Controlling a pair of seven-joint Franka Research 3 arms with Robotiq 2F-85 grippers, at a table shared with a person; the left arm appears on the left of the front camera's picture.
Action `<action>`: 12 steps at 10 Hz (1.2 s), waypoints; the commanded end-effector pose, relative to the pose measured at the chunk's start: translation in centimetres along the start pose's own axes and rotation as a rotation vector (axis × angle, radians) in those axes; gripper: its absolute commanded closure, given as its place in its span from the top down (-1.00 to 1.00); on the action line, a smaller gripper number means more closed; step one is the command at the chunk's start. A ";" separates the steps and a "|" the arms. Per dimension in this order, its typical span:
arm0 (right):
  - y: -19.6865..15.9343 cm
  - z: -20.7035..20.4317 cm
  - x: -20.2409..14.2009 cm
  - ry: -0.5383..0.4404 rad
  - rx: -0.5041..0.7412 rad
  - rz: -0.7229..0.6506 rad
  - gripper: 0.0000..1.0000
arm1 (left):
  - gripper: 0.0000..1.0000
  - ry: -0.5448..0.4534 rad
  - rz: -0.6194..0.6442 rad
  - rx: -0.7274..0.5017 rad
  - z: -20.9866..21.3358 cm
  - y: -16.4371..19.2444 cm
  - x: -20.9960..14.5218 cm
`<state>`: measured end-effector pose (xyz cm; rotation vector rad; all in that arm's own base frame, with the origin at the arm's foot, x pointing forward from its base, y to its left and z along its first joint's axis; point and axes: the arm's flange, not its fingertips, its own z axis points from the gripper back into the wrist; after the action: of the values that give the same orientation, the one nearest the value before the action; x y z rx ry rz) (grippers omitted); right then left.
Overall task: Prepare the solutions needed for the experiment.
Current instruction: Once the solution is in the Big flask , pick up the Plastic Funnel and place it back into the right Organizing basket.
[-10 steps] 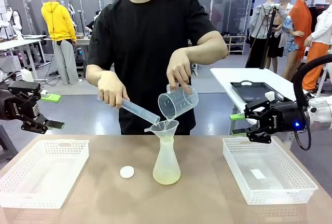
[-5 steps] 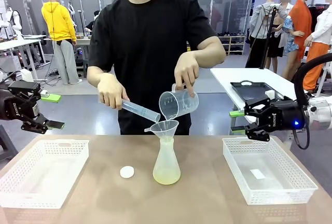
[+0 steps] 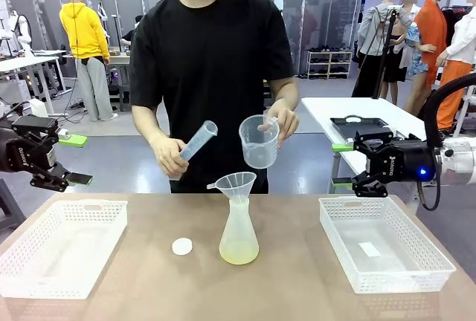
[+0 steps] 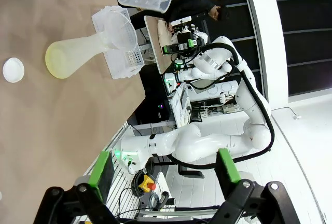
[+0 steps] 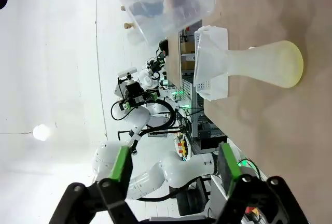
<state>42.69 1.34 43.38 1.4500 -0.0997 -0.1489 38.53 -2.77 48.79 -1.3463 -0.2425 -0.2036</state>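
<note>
While my left gripper [image 3: 76, 160] hangs off the table's [image 3: 297, 284] left side, fingers spread wide and holding nothing, my right gripper [image 3: 343, 165] hovers by the far corner of the right basket [image 3: 387, 203], jaws apart and empty too. My read is that the pouring looks done, so my part is probably to take a used vessel from the person and stow it. To do that well, I'd come in level at the beaker's [image 3: 259, 143] wall below the person's fingers. I'd close only once it sits squarely between my pads, and gently, because thin plastic likely flexes and slips. I'd also steer wide of the funnel [image 3: 233, 185], since a nudge there could tip the flask [image 3: 239, 224].

Containers, nearest first. The left basket [image 3: 44, 209] looks empty. The right basket has one small white flat piece [image 3: 369, 249] on its floor. Mid-table, a white cap [image 3: 181, 246] lies near the flask, which stands upright with the funnel seated in its neck. The solution [image 3: 239, 253] is a shallow pale yellow-green layer at the flask's bottom. Beyond, one hand [image 3: 284, 119] holds the beaker upright above the funnel, seemingly drained. The other hand [image 3: 172, 159] holds a graduated cylinder [image 3: 195, 141] tilted, mouth up, and I can't make out its contents.
</note>
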 end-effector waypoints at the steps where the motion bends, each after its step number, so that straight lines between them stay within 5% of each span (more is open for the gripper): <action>1: -0.1 -0.5 -0.5 -0.017 -0.023 0.006 1.00 | 1.00 -0.002 -0.005 -0.018 0.0 -0.2 0.1; 7: 0.0 0.0 0.0 0.000 -0.002 0.000 1.00 | 1.00 -0.002 -0.005 -0.018 0.0 -0.2 0.1; 12: 7.8 -5.9 3.2 0.119 -0.397 0.140 1.00 | 1.00 -0.002 -0.005 -0.018 0.0 -0.2 0.1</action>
<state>45.18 6.08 49.65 1.1569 -0.1024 0.0400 38.53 -2.77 48.79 -1.3462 -0.2425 -0.2038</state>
